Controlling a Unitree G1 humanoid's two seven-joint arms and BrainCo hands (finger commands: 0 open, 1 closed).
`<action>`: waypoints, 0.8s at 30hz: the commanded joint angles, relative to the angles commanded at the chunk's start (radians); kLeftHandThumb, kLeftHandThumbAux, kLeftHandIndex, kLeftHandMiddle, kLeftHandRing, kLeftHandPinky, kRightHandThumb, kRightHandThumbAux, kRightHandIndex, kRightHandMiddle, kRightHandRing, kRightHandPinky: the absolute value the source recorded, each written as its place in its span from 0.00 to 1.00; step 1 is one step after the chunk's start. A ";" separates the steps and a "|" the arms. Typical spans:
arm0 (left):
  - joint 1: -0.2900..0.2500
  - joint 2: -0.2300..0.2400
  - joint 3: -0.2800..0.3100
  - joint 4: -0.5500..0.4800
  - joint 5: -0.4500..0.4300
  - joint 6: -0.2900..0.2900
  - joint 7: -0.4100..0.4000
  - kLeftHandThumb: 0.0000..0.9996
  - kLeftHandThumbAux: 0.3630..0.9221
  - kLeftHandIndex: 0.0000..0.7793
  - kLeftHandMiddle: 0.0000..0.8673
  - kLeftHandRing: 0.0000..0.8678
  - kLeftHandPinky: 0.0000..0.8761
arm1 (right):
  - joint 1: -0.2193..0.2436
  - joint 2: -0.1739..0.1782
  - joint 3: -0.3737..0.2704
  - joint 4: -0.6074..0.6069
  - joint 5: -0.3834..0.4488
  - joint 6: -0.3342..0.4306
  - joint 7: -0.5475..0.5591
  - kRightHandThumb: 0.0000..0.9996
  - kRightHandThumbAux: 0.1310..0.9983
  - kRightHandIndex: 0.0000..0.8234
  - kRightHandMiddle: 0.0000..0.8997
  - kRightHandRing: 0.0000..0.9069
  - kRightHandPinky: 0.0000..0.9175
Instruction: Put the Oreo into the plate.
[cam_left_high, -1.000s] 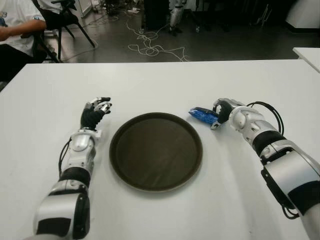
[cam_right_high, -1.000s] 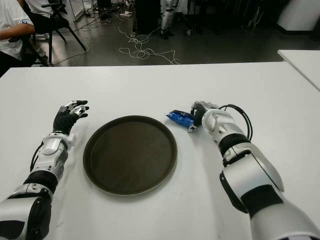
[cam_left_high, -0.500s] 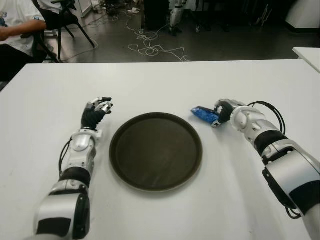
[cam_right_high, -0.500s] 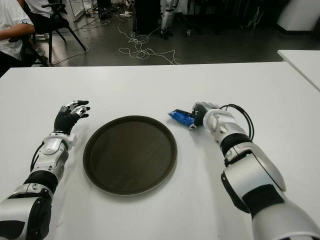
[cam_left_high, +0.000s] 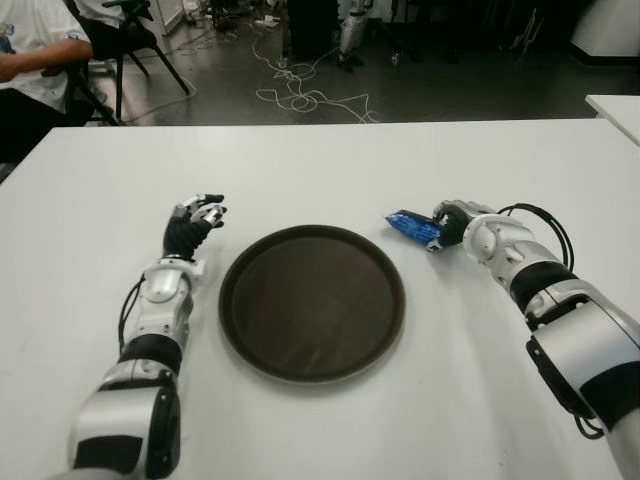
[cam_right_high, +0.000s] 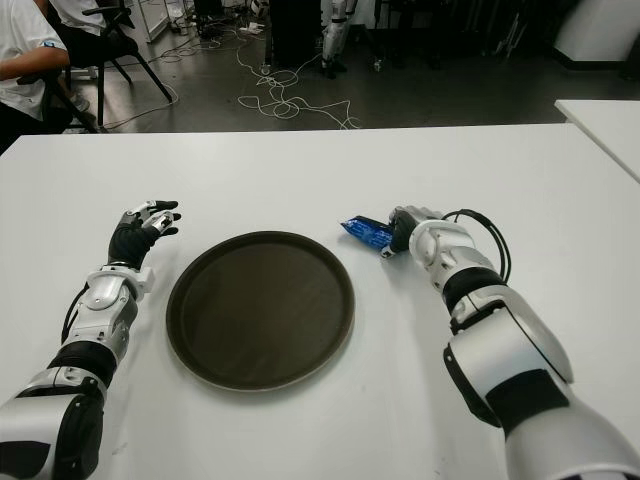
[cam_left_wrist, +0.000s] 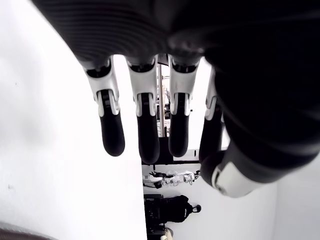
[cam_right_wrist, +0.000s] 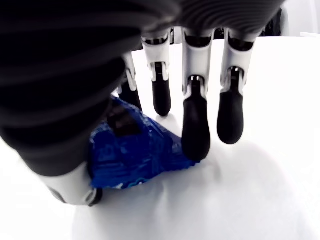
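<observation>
The Oreo, a blue packet (cam_left_high: 411, 227), lies on the white table just right of the round dark plate (cam_left_high: 312, 303), outside its rim. My right hand (cam_left_high: 437, 231) is at the packet's right end. In the right wrist view the packet (cam_right_wrist: 135, 150) sits between the thumb and the four fingers (cam_right_wrist: 195, 127), which reach down to its far edge. My left hand (cam_left_high: 201, 211) shows left of the plate with fingers relaxed and nothing in them (cam_left_wrist: 145, 130).
The white table (cam_left_high: 330, 170) stretches wide around the plate. A seated person (cam_left_high: 30, 60) and a chair are beyond the far left corner. Cables lie on the dark floor behind. Another white table edge (cam_left_high: 615, 105) shows at far right.
My right hand and the blue packet have shifted a little to the right, away from the plate's rim. The left hand has barely moved.
</observation>
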 joint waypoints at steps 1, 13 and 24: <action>0.000 0.000 0.000 0.000 0.000 0.000 0.000 0.67 0.64 0.51 0.32 0.32 0.35 | 0.001 0.000 0.000 0.000 0.001 0.001 -0.002 0.68 0.70 0.51 0.69 0.65 0.62; 0.002 0.001 0.000 -0.001 0.002 -0.003 0.005 0.67 0.64 0.51 0.32 0.32 0.35 | -0.005 0.003 0.007 0.000 0.000 0.012 0.011 0.68 0.70 0.52 0.70 0.66 0.62; 0.003 0.004 -0.001 -0.001 0.005 -0.004 0.010 0.68 0.64 0.51 0.32 0.32 0.35 | 0.001 0.005 -0.008 -0.001 0.013 0.001 -0.009 0.68 0.70 0.52 0.70 0.66 0.63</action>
